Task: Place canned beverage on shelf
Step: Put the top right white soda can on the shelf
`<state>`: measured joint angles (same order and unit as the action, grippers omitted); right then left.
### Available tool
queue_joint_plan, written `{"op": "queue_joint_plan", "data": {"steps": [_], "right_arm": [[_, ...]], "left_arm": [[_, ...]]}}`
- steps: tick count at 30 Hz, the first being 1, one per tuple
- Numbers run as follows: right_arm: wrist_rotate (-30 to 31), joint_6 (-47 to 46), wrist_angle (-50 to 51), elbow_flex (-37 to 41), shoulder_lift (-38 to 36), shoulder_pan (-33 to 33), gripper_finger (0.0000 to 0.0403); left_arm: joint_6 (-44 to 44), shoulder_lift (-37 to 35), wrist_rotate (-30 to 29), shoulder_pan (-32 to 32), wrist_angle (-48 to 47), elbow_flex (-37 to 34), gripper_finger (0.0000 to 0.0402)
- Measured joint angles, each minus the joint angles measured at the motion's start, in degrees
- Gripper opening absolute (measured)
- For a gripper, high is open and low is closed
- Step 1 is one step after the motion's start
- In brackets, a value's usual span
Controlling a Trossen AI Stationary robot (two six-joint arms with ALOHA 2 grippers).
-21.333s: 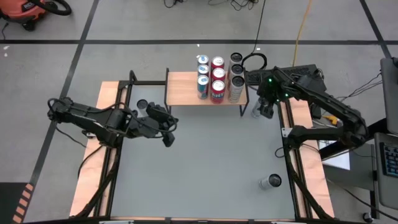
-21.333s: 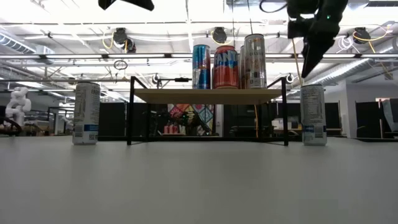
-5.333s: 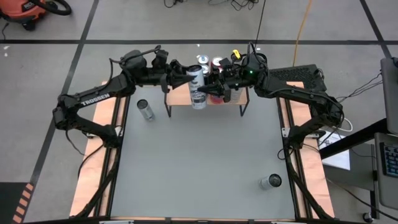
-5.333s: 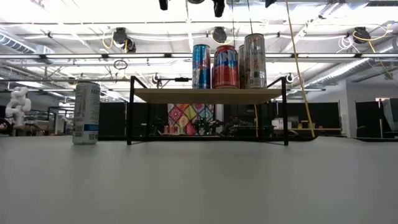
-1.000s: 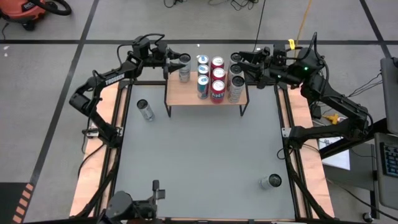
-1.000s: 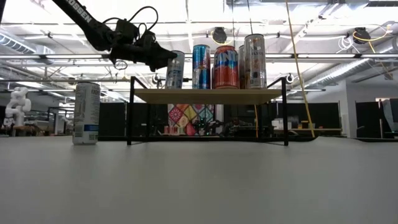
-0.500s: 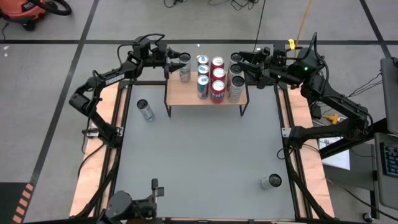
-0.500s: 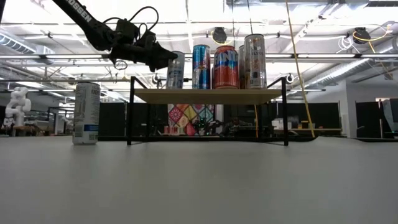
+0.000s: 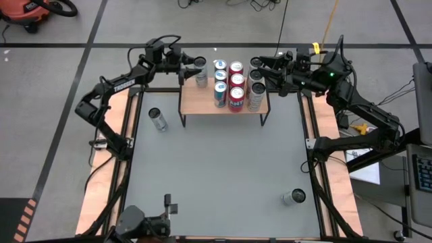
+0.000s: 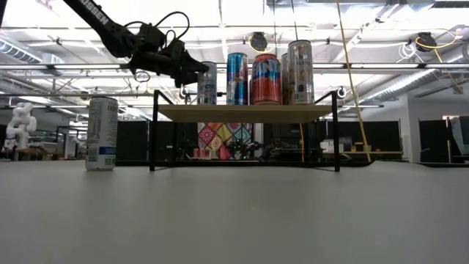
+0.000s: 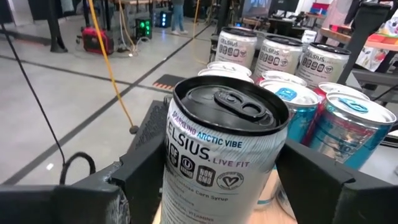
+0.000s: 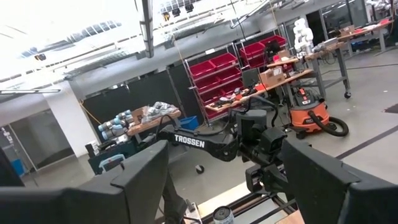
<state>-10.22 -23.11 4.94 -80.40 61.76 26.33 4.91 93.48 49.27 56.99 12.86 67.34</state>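
- The shelf [image 9: 202, 98], a small rack with a pale wooden top on thin black legs, stands at the far middle of the grey table [image 9: 223, 169].
- The left gripper [image 9: 191, 68] reaches in over the shelf's far left corner, its fingers on either side of a silver can [image 9: 200, 72] labelled Celsius Arctic Vibe.
- From the left wrist, the can fills the space between the two dark fingers [image 11: 146, 162]; the pictures do not settle whether they clamp it or have let go.
- From table height, the can [image 10: 207, 83] stands upright on the shelf top [image 10: 245, 111], just left of a blue can [image 10: 237, 78], a red can [image 10: 266, 78] and a tall pale can [image 10: 300, 72] — which stand nearer the front.
- The right gripper [image 9: 264, 67] hovers just beyond the shelf's far right corner, fingers spread and holding nothing.
- Two more silver cans remain on the table: one left of the shelf [image 9: 157, 119], one near the front right corner [image 9: 293, 197].
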Motion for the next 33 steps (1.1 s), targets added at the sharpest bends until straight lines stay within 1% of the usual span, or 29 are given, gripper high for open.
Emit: {"op": "queue_joint_plan", "data": {"steps": [5,13,23,33], "right_arm": [[0.0,-0.2,0.1,0.0,0.0,0.0,0.0274],[-0.3,-0.2,0.1,0.0,0.0,0.0,0.0274],[-0.3,-0.2,0.3,0.0,0.0,0.0,0.0274],[-0.3,-0.2,1.2,0.0,0.0,0.0,0.0274]], "left_arm": [[1.5,-1.3,-1.6,0.0,-2.4,0.2,0.0281],[1.7,-3.1,-2.0,0.0,-4.8,0.2,0.0281],[1.8,-3.2,-2.6,-0.1,-4.9,0.2,0.0282],[1.5,-3.9,-2.7,-0.1,-4.2,0.2,0.0327]]}}
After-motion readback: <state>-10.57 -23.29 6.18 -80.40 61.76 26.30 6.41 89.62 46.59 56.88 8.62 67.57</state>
